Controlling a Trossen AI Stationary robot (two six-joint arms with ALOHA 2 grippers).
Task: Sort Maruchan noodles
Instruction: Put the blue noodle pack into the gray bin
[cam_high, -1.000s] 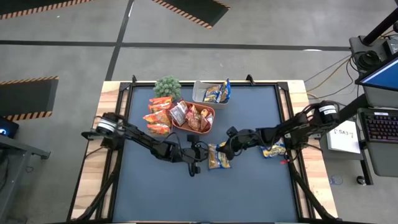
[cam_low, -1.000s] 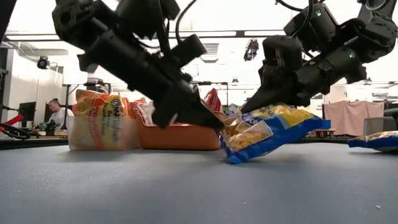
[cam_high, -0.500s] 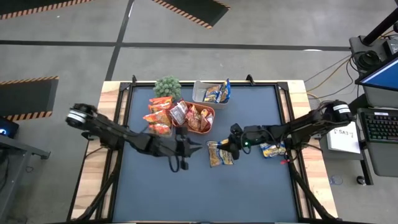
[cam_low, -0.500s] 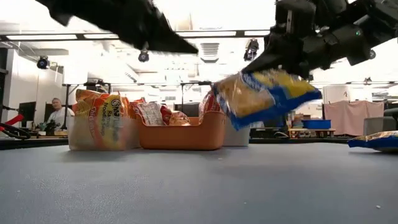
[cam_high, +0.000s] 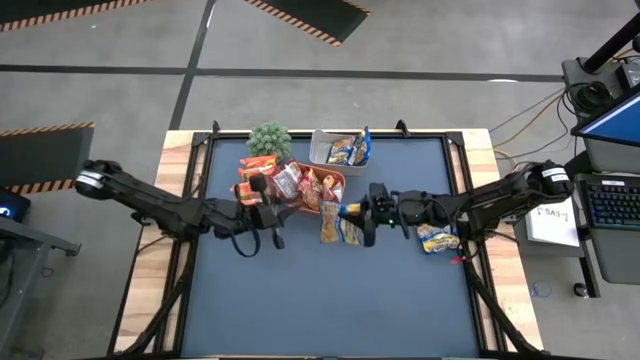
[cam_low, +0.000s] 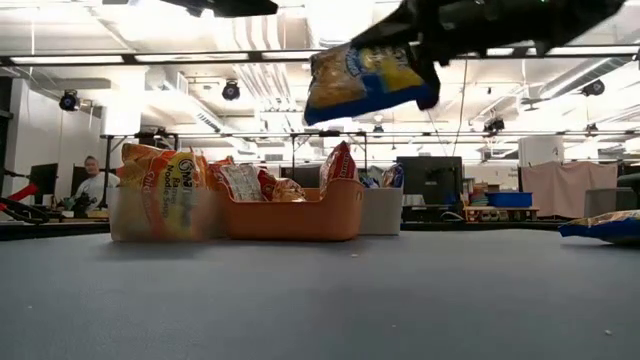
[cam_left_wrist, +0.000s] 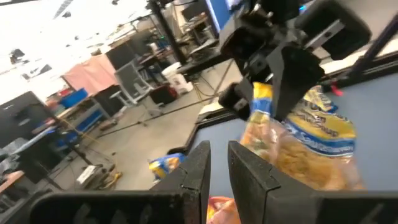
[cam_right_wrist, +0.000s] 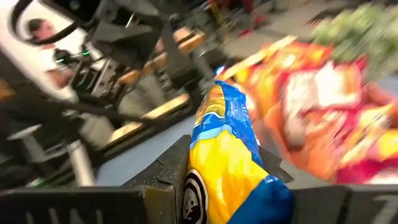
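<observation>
My right gripper (cam_high: 360, 218) is shut on a blue-and-yellow Maruchan noodle packet (cam_high: 335, 222), held high above the table (cam_low: 365, 78) near the orange tray (cam_high: 312, 190). Another blue-and-yellow packet (cam_high: 438, 240) lies flat at the table's right. Orange packets stand in a clear tub (cam_high: 255, 185) at the left, red ones fill the orange tray, and blue ones sit in the far clear tub (cam_high: 340, 150). My left gripper (cam_high: 268, 215) hovers shut with nothing in it, in front of the tub of orange packets; in its wrist view its fingers (cam_left_wrist: 199, 171) point toward the held packet (cam_left_wrist: 305, 149). My right gripper pinches the packet's right-hand end (cam_right_wrist: 233, 180) between its two fingers (cam_right_wrist: 168, 165). The fingers come level from the table's right. The packet sticks out beyond them toward the left, tilted, lifted clear of the table (cam_low: 330, 95).
A small green plant (cam_high: 268, 140) stands at the far left corner behind the tubs. Bare blue mat (cam_high: 330, 300) fills the near half of the table. A person (cam_low: 92, 180) sits in the room beyond the far left edge.
My right gripper has risen and gone a little toward the far edge, lifting the blue-and-yellow packet off the table until it hangs clear. My left gripper has come away from that packet, rising and drawing back toward the table's left and far side, still shut.
</observation>
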